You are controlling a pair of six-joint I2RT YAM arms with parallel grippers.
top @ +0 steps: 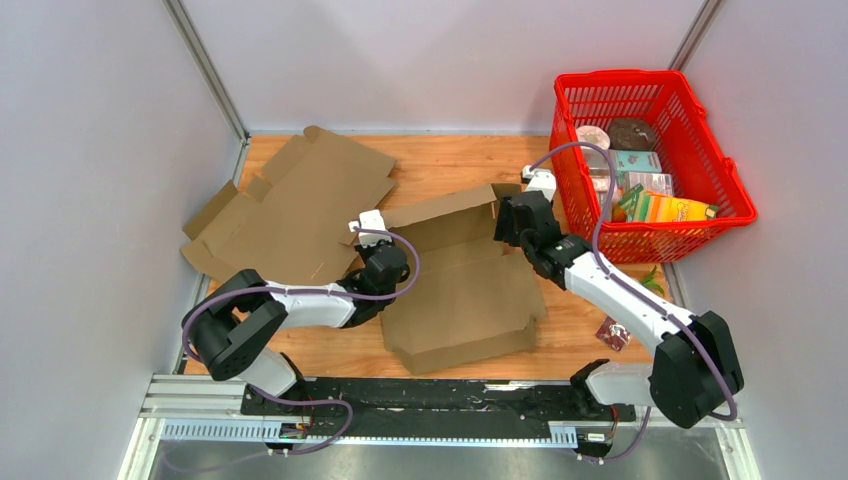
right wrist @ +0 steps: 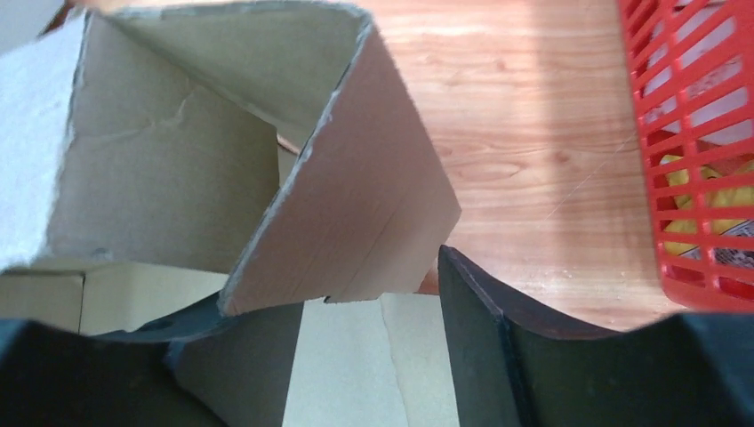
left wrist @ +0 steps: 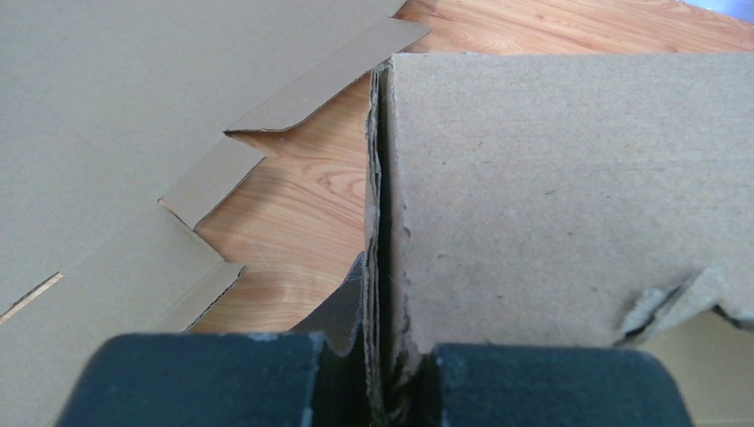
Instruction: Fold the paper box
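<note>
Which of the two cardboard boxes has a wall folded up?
The centre box, pinched by the left gripper; the far-left cardboard lies flat, untouched.

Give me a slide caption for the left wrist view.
Left gripper pinches a raised wall of the cardboard box, flat cardboard sheet beside it.

Red basket point(top: 650, 245) of groceries point(top: 662, 206) at table's point(top: 440, 165) far right.

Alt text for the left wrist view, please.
The left gripper is shut on a folded edge of the paper box, whose brown panel fills the right half. A flat cardboard sheet lies left, with bare wooden table between.
</note>
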